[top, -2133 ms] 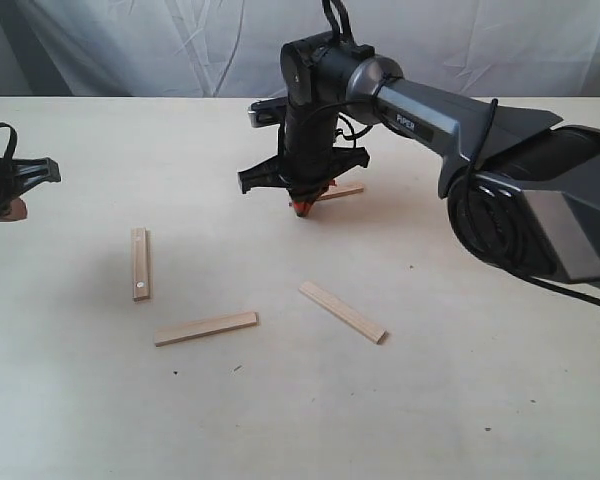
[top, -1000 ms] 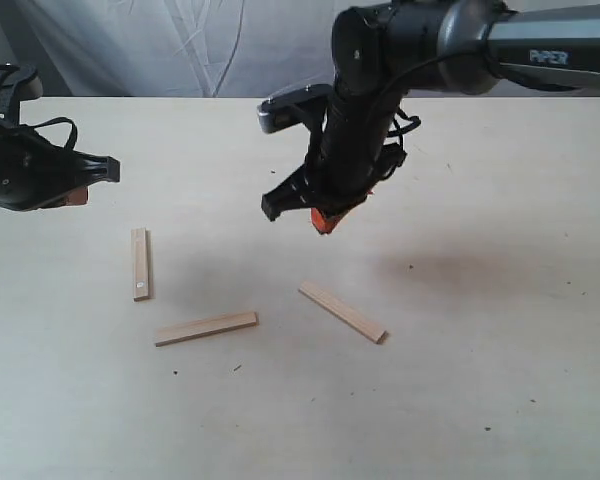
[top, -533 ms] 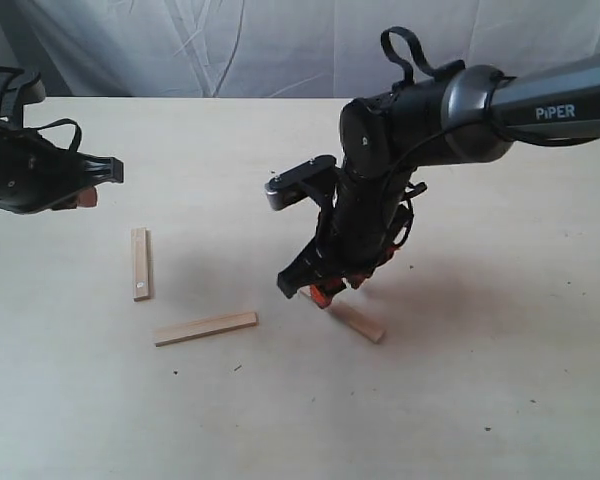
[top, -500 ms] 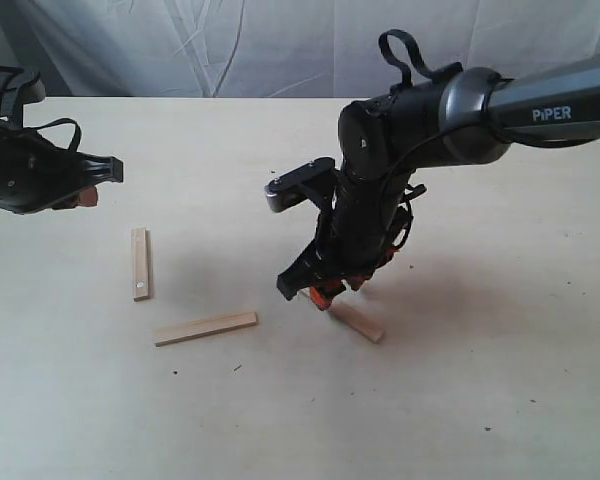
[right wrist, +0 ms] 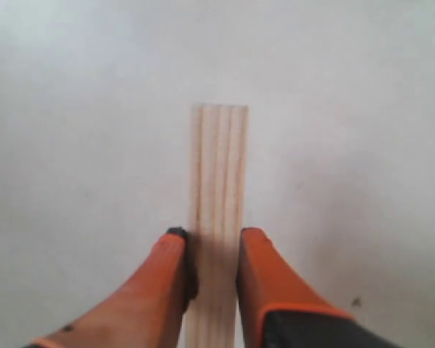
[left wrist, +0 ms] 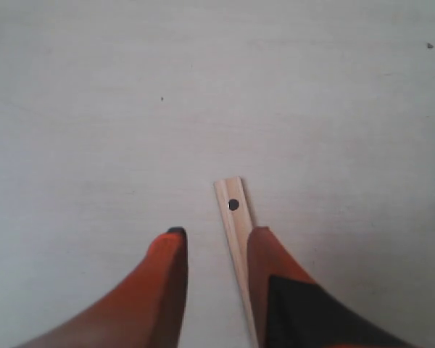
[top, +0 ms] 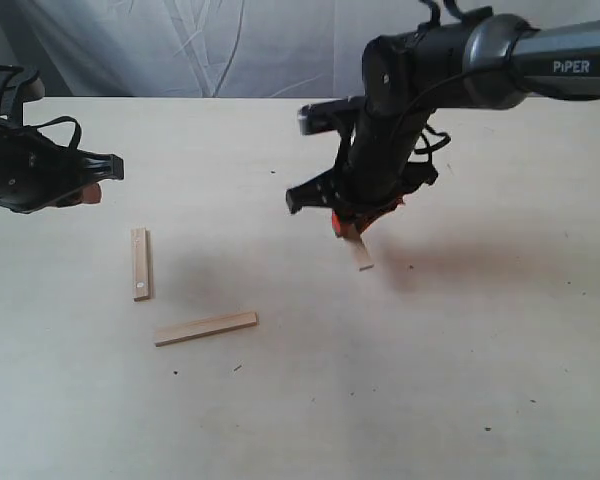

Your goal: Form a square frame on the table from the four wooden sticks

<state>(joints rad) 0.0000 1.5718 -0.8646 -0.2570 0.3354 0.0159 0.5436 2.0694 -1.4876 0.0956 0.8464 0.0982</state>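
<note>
My right gripper [top: 350,222] [right wrist: 212,238] is shut on one wooden stick [top: 359,253] [right wrist: 219,170], which hangs tilted above the table [top: 460,380]. Two more sticks lie flat on the left: one [top: 139,263] pointing away from the front edge, one [top: 206,328] lying crosswise nearer the front. My left gripper [top: 86,191] [left wrist: 216,235] hovers open above and behind the first of these. In the left wrist view that stick [left wrist: 235,225], with a dark dot near its end, runs beside one fingertip [left wrist: 261,239] without being gripped. A fourth stick is not visible. No square frame exists.
A white cloth backdrop [top: 230,45] hangs behind the table's far edge. The right arm's dark body [top: 430,60] reaches in from the upper right over the table's middle. Small dark specks [top: 238,368] dot the surface.
The right gripper, which was down on the stick near the table's middle, has risen and moved back and right with the stick in it. The left gripper has risen, moved right and opened partway.
</note>
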